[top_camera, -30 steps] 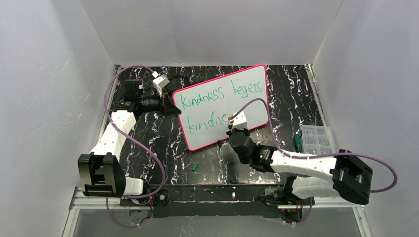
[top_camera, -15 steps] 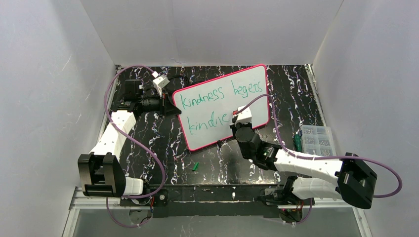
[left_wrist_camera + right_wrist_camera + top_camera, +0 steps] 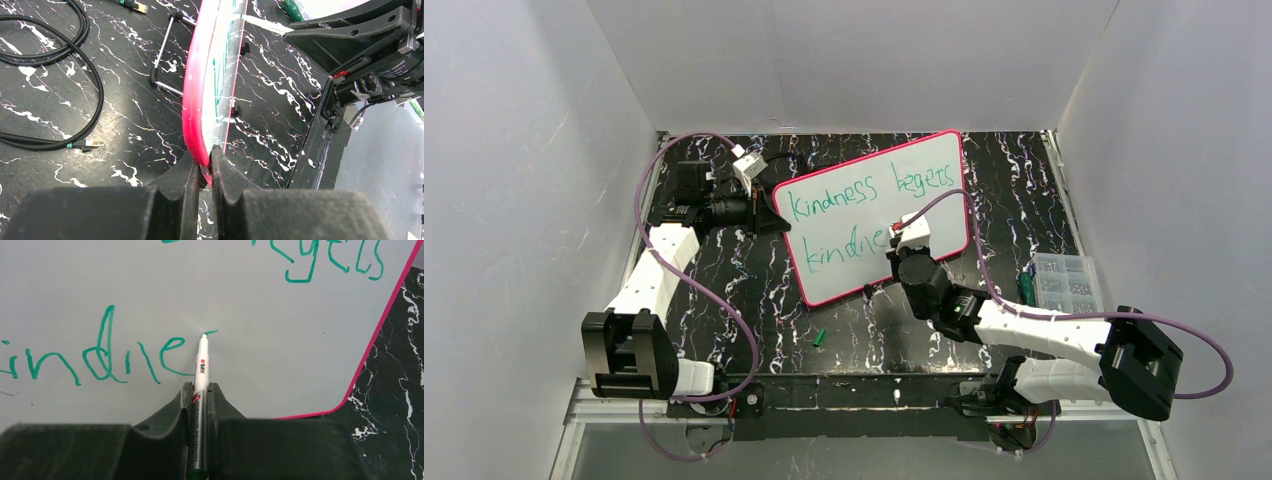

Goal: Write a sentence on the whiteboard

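The left gripper [image 3: 206, 161] is clamped narrowly on the left pink rim of the whiteboard [image 3: 861, 222], which is set mid-table toward the far side. On it the sentence [image 3: 834, 203] is seen in green, "kindness begets" above and "kindne" below. A white marker [image 3: 201, 365] is gripped tightly by the right gripper [image 3: 200, 390], its tip touching the board just right of the last "e".

From above, my right arm [image 3: 1024, 325] covers the whiteboard [image 3: 854, 225] past "kindne", so I cannot read the sentence [image 3: 834, 200] beyond that. The right wrist view crops its upper line at the top and its lower line at the left. The marker [image 3: 201, 360] has its rear buried in the right tool [image 3: 200, 390]. From the left wrist the whiteboard shows edge-on, lettering illegible.
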`<state>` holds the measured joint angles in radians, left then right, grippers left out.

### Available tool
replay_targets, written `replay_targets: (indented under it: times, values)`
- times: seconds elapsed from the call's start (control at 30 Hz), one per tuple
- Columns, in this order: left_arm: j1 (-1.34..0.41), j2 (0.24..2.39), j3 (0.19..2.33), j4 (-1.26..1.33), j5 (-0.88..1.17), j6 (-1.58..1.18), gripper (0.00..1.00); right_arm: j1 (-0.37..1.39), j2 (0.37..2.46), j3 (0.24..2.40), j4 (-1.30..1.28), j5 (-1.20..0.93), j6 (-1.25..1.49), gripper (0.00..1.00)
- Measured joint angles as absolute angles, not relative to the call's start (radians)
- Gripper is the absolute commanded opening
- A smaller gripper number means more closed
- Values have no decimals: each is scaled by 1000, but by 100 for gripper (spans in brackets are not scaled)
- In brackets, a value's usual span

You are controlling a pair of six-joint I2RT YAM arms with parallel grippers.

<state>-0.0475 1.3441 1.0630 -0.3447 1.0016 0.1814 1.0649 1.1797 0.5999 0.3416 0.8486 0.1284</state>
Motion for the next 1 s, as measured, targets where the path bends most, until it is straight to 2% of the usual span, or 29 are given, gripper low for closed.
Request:
replay_targets:
  times: [1.0]
  values:
    - [-47,1344,1063,-344,1002,182,0,1088,1172,590,181,883,274,1]
